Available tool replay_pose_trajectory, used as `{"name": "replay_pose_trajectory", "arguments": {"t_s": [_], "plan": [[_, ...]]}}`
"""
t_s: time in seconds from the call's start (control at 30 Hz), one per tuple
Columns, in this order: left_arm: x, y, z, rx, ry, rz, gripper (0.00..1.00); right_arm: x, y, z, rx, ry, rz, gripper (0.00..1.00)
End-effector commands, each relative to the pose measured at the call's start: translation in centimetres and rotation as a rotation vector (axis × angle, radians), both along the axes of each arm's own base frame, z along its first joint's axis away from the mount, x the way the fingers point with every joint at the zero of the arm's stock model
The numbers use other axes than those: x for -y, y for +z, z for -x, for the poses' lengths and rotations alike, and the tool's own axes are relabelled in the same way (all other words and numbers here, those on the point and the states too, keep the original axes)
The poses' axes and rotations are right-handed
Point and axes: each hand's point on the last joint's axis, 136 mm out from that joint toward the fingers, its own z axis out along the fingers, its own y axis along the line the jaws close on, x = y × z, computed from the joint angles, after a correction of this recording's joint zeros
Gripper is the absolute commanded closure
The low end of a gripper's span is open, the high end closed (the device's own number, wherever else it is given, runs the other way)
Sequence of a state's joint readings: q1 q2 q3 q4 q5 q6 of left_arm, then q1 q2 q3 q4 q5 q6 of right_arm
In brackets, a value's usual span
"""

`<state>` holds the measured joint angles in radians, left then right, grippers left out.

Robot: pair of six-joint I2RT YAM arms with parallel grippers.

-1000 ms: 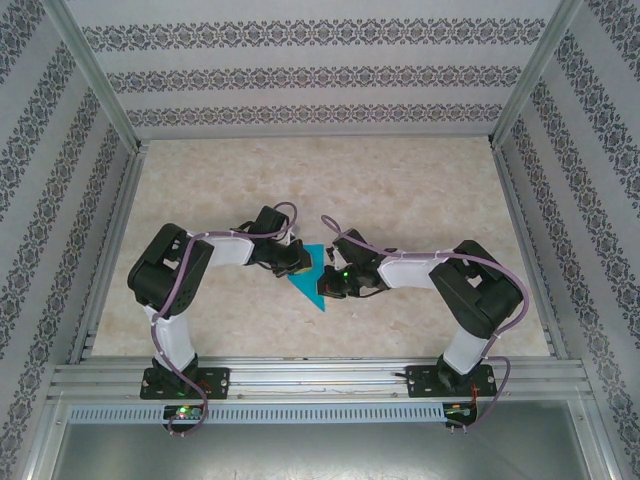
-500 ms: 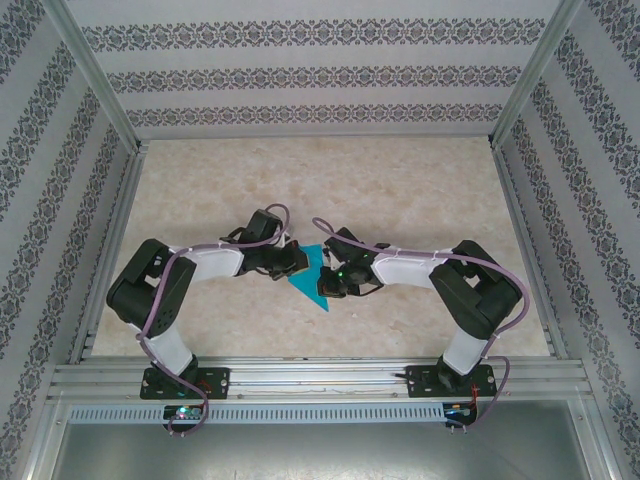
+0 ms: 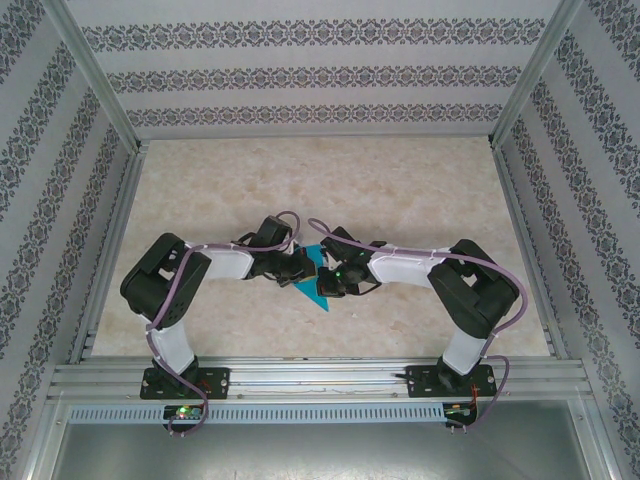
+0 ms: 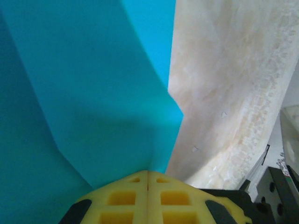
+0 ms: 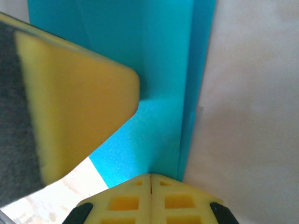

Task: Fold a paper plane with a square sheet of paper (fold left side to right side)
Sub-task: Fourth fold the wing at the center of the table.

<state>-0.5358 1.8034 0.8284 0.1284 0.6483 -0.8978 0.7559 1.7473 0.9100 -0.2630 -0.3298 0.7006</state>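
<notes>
Near the middle of the table [image 3: 400, 190], somewhat closer to its near edge than its far one, the blue paper [image 3: 312, 291] lay as a narrow pointed shape with its tip toward the near edge. It was already creased and was no flat square. The left claw [image 3: 297, 266] met it from the left and the right claw [image 3: 330, 282] from the right, the two almost nose to nose.

Both claws had their yellow fingers pressed fully together. In each wrist view the closed tips sat right at the paper. Whether a thin layer was caught in either seam could not be told.

In the left wrist view the sheet bent up along a slanting crease, so it was not lying flat there.

The step in hand looked like the left-to-right fold, with the right claw steadying the sheet and the left claw working the left side. The next move probably called for bringing that left side across to the right edge, keeping the edges lined up and the sheet from sliding, then pressing the crease flat.
</notes>
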Motion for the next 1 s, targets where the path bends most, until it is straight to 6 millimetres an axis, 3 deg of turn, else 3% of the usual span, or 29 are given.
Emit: {"name": "replay_pose_trajectory", "arguments": {"t_s": [0.0, 0.37, 0.97], "plan": [[0.2, 0.0, -0.9, 0.045, -0.008, -0.027, 0.95, 5.6, -4.4, 3.4, -0.123, 0.001, 0.277, 1.0], [-1.7, -2.4, -1.1, 0.022, 0.021, -0.099, 0.96, 6.4, -4.8, 4.2, -0.147, 0.022, 0.321, 1.0], [-5.3, -2.7, -5.1, 0.026, 0.077, -0.116, 0.96, 6.8, -5.2, 4.8, -0.171, 0.043, 0.356, 1.0]]}}
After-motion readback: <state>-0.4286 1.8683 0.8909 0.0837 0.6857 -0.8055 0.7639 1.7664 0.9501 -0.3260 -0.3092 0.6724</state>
